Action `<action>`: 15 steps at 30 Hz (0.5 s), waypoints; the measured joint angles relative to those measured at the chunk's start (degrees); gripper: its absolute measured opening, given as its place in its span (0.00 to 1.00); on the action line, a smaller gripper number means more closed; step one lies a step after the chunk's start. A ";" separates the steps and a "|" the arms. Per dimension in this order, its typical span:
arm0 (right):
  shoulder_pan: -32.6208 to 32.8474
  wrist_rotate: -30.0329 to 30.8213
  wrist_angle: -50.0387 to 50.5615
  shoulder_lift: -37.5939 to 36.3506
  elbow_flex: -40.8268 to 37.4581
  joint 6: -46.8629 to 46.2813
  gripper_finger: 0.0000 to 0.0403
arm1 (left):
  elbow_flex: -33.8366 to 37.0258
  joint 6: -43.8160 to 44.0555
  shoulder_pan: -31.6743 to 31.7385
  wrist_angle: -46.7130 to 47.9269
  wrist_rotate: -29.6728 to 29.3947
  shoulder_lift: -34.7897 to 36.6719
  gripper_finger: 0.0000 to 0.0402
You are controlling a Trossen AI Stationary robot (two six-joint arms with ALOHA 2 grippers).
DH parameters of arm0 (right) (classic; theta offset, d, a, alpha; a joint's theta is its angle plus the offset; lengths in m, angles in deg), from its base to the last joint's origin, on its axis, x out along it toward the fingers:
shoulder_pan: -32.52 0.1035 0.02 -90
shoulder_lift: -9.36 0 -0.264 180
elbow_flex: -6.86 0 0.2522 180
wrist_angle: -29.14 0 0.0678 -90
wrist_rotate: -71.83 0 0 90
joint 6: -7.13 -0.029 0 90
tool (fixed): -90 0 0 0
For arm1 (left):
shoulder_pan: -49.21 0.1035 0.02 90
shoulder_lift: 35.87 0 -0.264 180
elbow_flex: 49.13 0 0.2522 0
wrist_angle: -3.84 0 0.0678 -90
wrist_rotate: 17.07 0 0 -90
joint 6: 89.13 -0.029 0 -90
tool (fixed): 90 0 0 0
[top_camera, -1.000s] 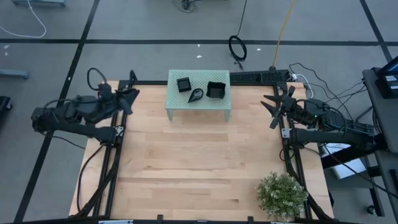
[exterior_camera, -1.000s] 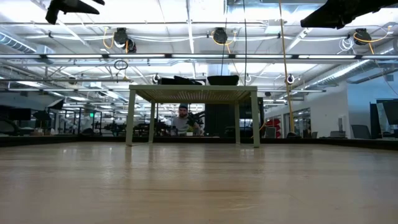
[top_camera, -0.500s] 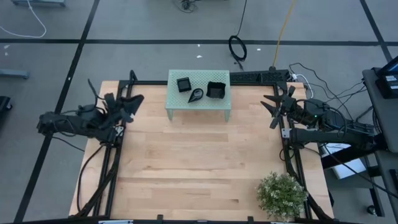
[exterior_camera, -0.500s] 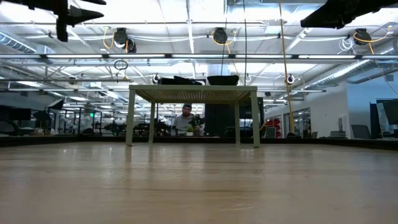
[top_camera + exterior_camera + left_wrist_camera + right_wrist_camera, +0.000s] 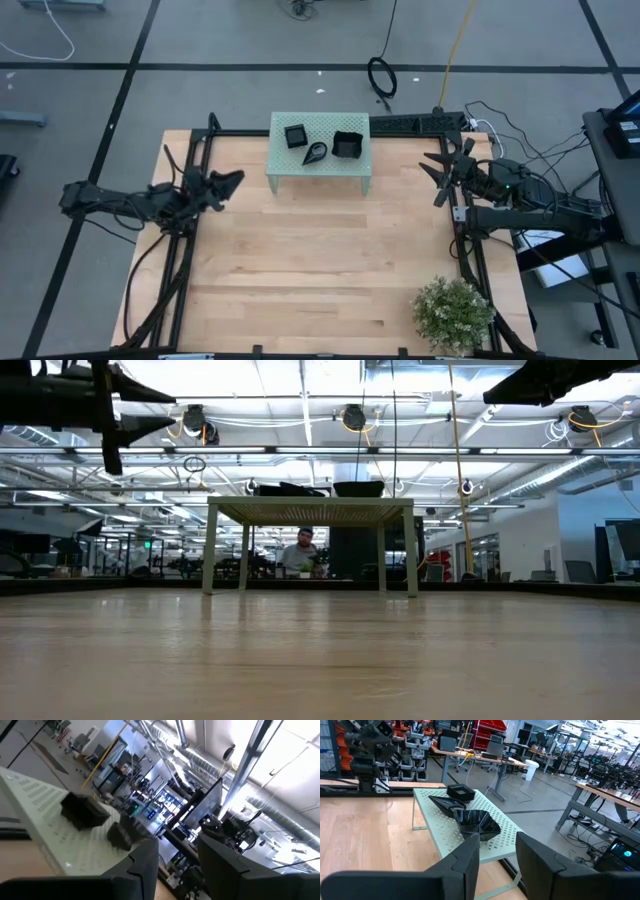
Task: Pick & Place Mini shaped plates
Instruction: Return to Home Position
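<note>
Swinging left arm, three plate piles resting on the stand

Compared with a second ago, the left gripper (image 5: 228, 184) has moved away from the table's far left corner. It now hangs over the left edge of the wooden table (image 5: 320, 270), nearer the front and level with the stand's front edge. In the low view it sits lower than before. Its jaws are spread and hold nothing. The right gripper (image 5: 436, 177) has not shifted: it waits at the table's right edge, level with the stand, with its jaws also spread and empty.

The mini shaped plates have not changed place. All of them lie on top of the one pale green perforated stand (image 5: 325, 127) at the far middle of the table. They show as three black spots:
- a square plate (image 5: 295, 135) toward the stand's left end
- a drop-shaped plate (image 5: 315, 152) just beside it, nearer the front
- a larger wavy-edged plate (image 5: 348, 145) toward the right end

How many plates are stacked in each spot cannot be told.

One potted plant (image 5: 455, 311) stands at the table's near right corner. One person (image 5: 302, 550) is seen behind the stand in the low view.
</note>
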 joint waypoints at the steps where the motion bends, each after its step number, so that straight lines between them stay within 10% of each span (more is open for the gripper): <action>1: 0.02 0.01 -0.01 0.00 0.00 0.26 0.29 | 0.43 0.57 0.00 0.00 0.01 0.01 0.35; 15: 0.02 0.00 0.00 0.00 0.00 -0.03 0.29 | 1.89 -1.76 0.00 0.36 0.04 0.02 0.35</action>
